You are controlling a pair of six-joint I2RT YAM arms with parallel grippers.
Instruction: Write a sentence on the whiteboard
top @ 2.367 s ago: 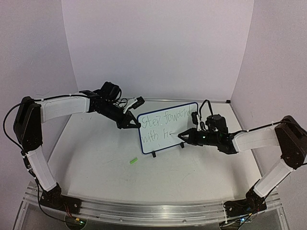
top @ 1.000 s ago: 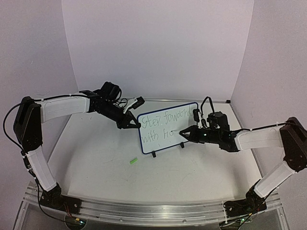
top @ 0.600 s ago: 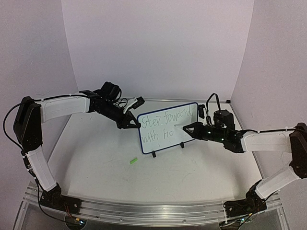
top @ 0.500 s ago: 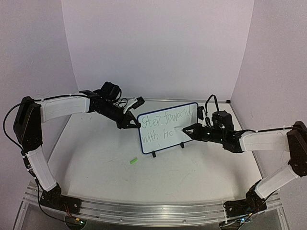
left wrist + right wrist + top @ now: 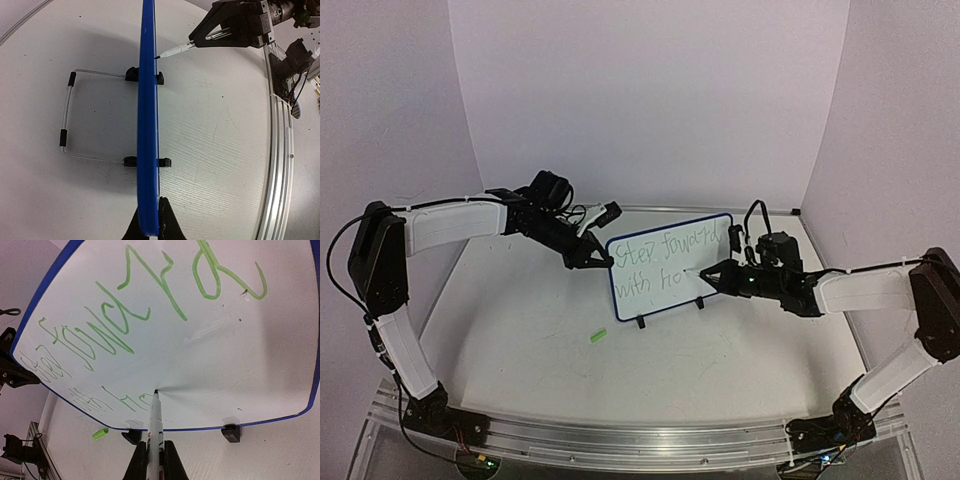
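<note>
The whiteboard (image 5: 705, 285) stands upright mid-table on two black clip feet (image 5: 159, 77) and a wire stand (image 5: 65, 135). My left gripper (image 5: 604, 260) is shut on its left blue edge (image 5: 148, 125), one finger on each face (image 5: 150, 231). The sentence (image 5: 665, 255) in green reads about "Step forward" above "with ho" (image 5: 125, 325). My right gripper (image 5: 713, 277) is shut on a white marker (image 5: 154, 430), pinched between the fingers (image 5: 154, 455). The marker's tip (image 5: 688, 269) touches the board just right of "ho".
A green marker cap (image 5: 598, 338) lies on the table in front of the board's left foot (image 5: 100, 432). An aluminium rail (image 5: 640, 440) runs along the near edge. Lilac walls close in the back and both sides.
An "o" has appeared after the "h" on the second line. The right gripper swung slightly up and away, then brought the marker tip back to the board. The left arm has not moved.
</note>
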